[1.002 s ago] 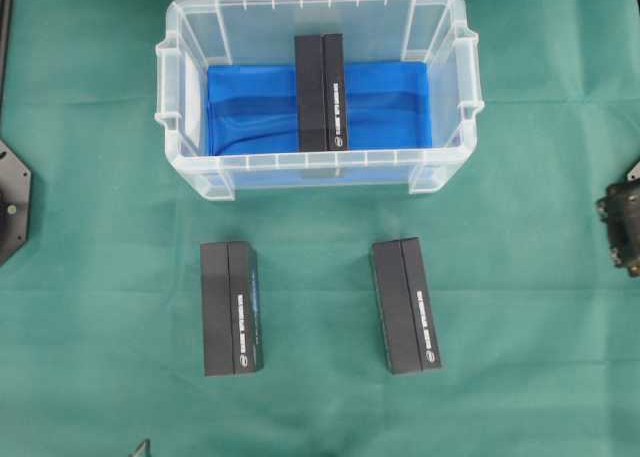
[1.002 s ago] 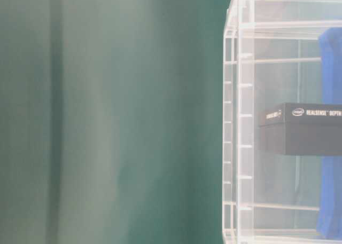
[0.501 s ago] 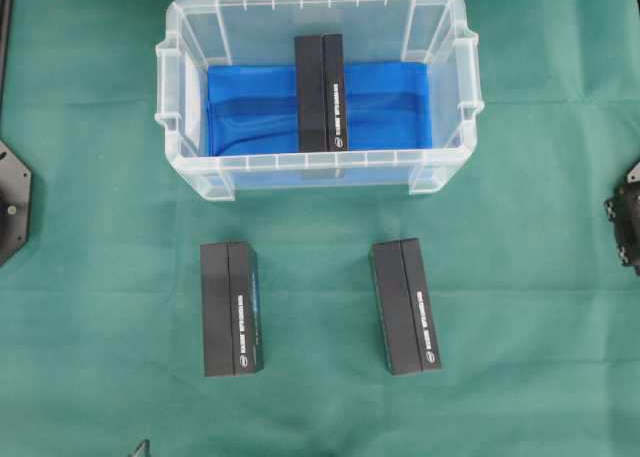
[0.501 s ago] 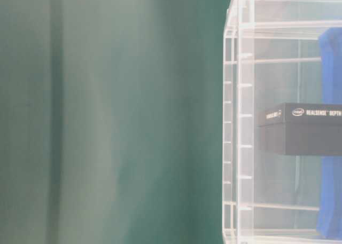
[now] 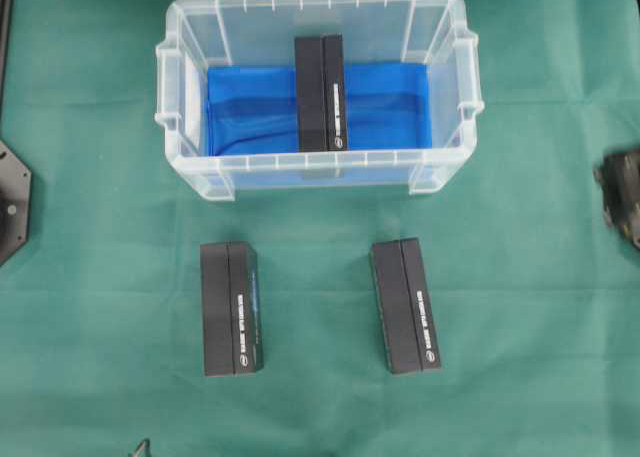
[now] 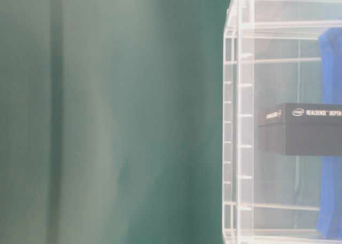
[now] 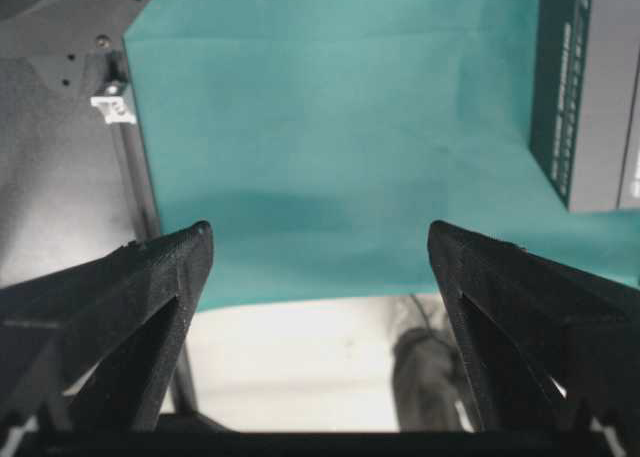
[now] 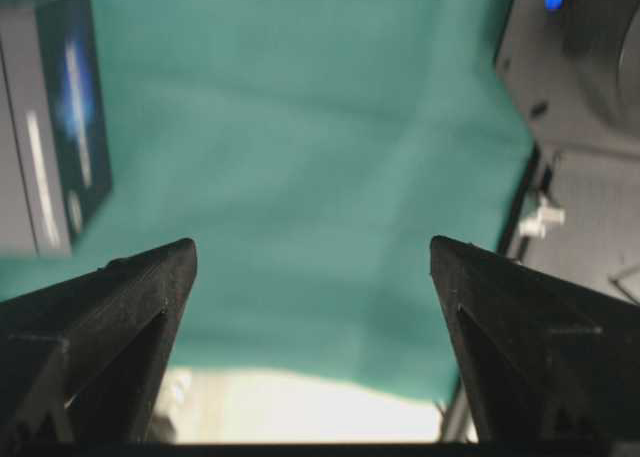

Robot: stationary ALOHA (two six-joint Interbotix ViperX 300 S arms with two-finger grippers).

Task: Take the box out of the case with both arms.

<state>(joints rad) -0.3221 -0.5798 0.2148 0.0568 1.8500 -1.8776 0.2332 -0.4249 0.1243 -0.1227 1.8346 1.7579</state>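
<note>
The dark grey rectangular cardboard box (image 5: 320, 92) stands on its long edge in the middle of the clear translucent plastic case (image 5: 190, 167), across the blue sheet (image 5: 250, 112) that lines the case floor. Through the case wall, the table-level view shows the box's printed side facing out. It touches neither hand, so the lift has not begun.

Two more dark grey boxes of the same kind lie outside the case on the green cloth-covered counter (image 5: 520, 377): one to the left (image 5: 230, 308) and one to the right (image 5: 405, 305), both near the case's front wall and well apart from each other.

Both arms are at the outer edges of the scene, far from the case. The left hand (image 7: 318, 245) has its fingers spread wide with nothing between them but green cloth; part of a dark box shows at the upper right of its view. The right hand (image 8: 312, 255) is likewise spread wide and empty, with a blurred box at the upper left of its view. In the overhead view only a black fragment of the right arm (image 5: 625, 197) shows at the frame's right edge.

By my reading this is the approach step. The next move calls for bringing both hands in over the case rim, one to each side of the upright box, without knocking the walls, then closing evenly on it.
</note>
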